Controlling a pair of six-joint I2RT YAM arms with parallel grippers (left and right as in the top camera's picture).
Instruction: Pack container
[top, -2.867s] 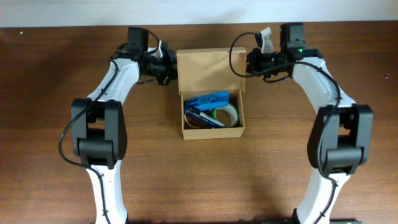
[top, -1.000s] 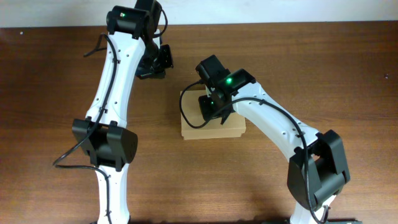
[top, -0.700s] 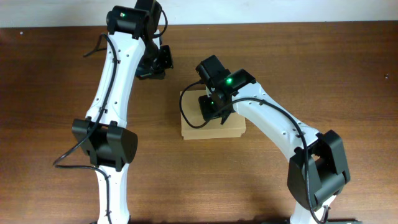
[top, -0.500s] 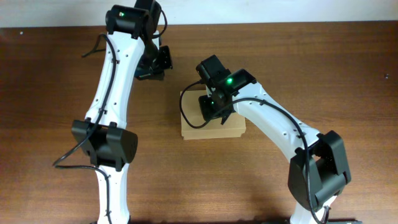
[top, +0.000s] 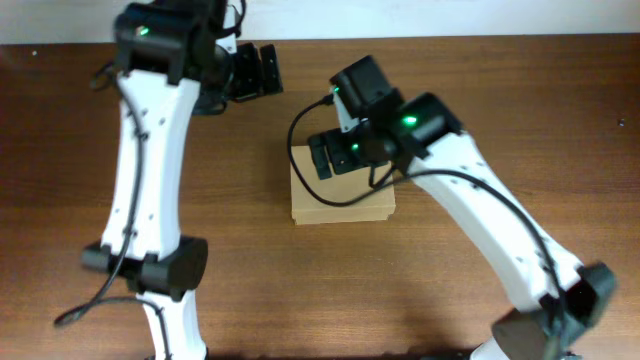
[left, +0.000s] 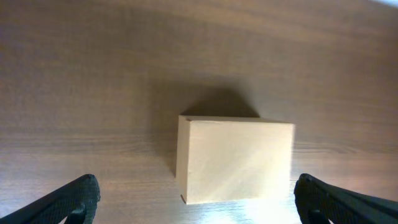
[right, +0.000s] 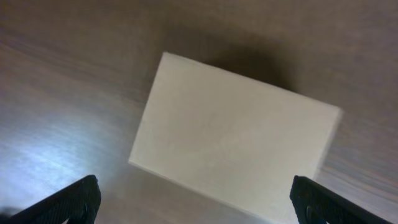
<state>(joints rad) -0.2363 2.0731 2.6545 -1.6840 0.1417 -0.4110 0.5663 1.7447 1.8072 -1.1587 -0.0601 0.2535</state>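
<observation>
The container is a tan cardboard box on the brown table, its flap lid shut and its contents hidden. My right gripper hangs well above the box's back edge, open and empty. In the right wrist view the container lies skewed below the right gripper, with one dark fingertip at each lower corner. My left gripper is raised behind and left of the box, open and empty. From the left wrist the container sits far below the left gripper, whose fingertips stand wide apart.
Bare brown wooden table surrounds the box on all sides. The pale wall edge runs along the back. Both white arms reach high over the table's middle and back.
Both grippers went from shut to wide open. The right gripper lifted off the box lid, and both arms rose toward the overhead camera, the left one swinging back.
</observation>
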